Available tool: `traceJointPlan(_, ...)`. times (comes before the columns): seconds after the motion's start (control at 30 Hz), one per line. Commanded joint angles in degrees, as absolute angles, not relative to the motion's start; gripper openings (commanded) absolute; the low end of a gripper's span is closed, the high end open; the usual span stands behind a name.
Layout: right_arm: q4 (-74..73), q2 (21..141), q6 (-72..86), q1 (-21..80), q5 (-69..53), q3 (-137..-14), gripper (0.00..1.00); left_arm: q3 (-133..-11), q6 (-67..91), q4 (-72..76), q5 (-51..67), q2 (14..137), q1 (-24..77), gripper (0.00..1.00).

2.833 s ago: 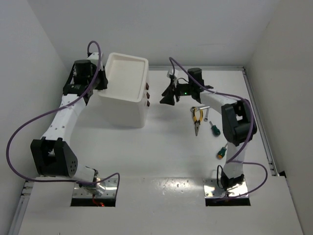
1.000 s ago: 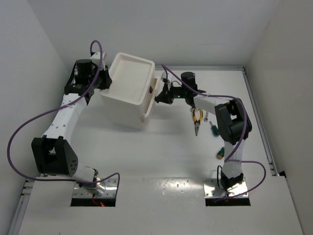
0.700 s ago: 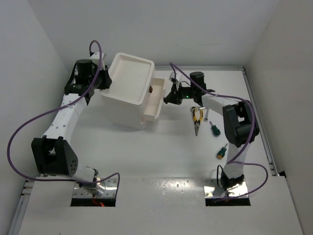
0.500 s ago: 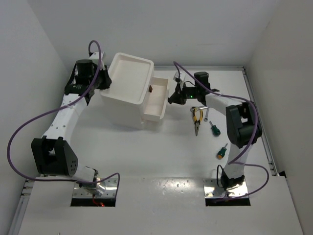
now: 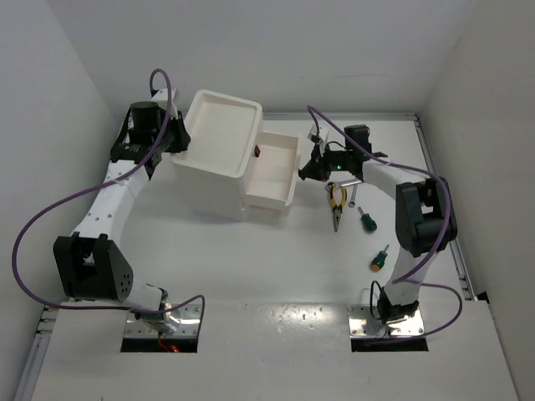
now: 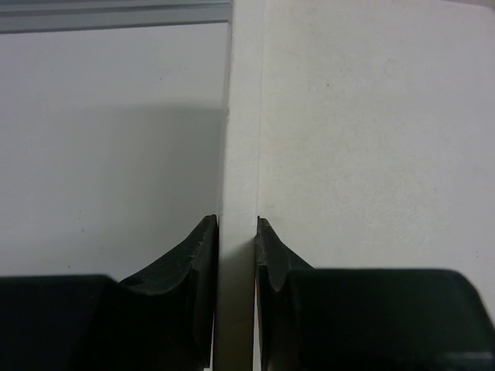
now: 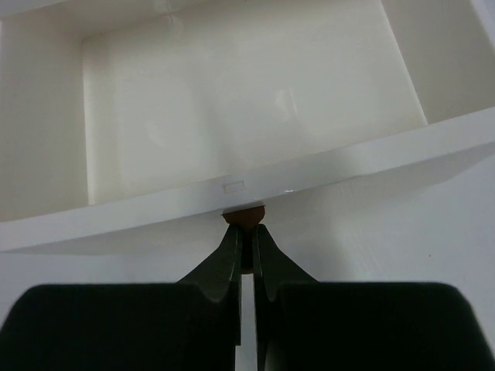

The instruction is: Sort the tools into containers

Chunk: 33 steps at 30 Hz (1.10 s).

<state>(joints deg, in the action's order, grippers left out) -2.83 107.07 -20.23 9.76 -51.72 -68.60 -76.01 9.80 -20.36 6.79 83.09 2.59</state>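
left arm: reaches along the left side of the table (image 5: 251, 276) to the left rim of the bin.
left gripper (image 5: 171, 140) (image 6: 237, 232): at the bin's left rim; jaws clamped on the rim, one black finger (image 6: 203, 255) on each side of the thin white edge, no gap showing.
large white bin (image 5: 209, 180): far left of centre, upright, closed top with a shallow recess, nothing on it; in the left wrist view its rim (image 6: 241, 116) runs straight up between the fingers.
small dark knob (image 5: 257, 152): on the bin's right face, just above the drawer.
smaller white drawer (image 5: 272, 167) (image 7: 232, 116): sticks out of the bin's right side, open top, nothing showing inside.
brown knob (image 7: 244, 215): under the drawer's front lip, centred, pinched at the fingertips.
right gripper (image 5: 314, 170) (image 7: 244, 232): right against the drawer front; jaws closed tight on the brown knob.
right arm: bends in from the right, wrist pointing left at the drawer.
pliers (image 5: 336, 205): yellow handles, dark jaws toward the near side; flat on the table just right of the drawer, under the right wrist.
two silver wrenches (image 5: 352, 195): just beside the pliers' handles, partly hidden by the arm.
green screwdriver (image 5: 366, 220): on the table right of the pliers.
second green screwdriver (image 5: 379, 259): orange end, nearer the arm bases, apart from the first.
tools in containers: none seen; all five lie on the table.
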Motion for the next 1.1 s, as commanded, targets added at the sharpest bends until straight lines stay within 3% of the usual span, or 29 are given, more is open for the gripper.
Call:
traceJointPlan(0.0, -4.48, 103.8, -22.76, 7.47, -51.94, -67.59, 0.03, -72.95, 15.47, -30.41, 0.79, 83.5, 0.44, 0.0)
traceJointPlan(0.07, -5.0, 103.27, -22.76, 7.47, -51.94, -67.07, 0.1, -72.42, 15.47, -30.41, 0.79, 83.5, 0.44, 0.0)
traceJointPlan(0.1, -5.01, 103.27, -22.76, 7.47, -51.42, -67.06, 0.33, -72.42, 15.47, -30.41, 0.79, 83.5, 0.44, 0.0)
traceJointPlan(0.23, -3.96, 100.99, -20.57, 6.94, -50.8, -66.27, 0.48, -71.89, 15.99, -29.79, 0.79, 83.5, 0.44, 0.0)
traceJointPlan(0.47, -7.1, 93.79, -15.64, 4.57, -44.67, -65.74, 0.49, -71.37, 16.0, -29.27, 1.32, 82.97, 0.44, 0.0)
traceJointPlan(0.77, -44.98, 90.44, -21.43, 1.5, -15.16, -70.85, 0.45, -69.7, 15.29, -28.74, -2.89, 81.83, 3.77, 0.0)
traceJointPlan(0.93, -46.33, 85.7, -22.59, 0.18, -8.54, -64.0, 0.46, -68.65, 14.77, -28.74, -3.43, 80.68, 5.89, 0.0)
traceJointPlan(1.07, -47.01, 88.5, -20.21, -0.35, -4.84, -61.61, 0.47, -68.64, 14.77, -28.74, -2.91, 80.68, 6.42, 0.03)
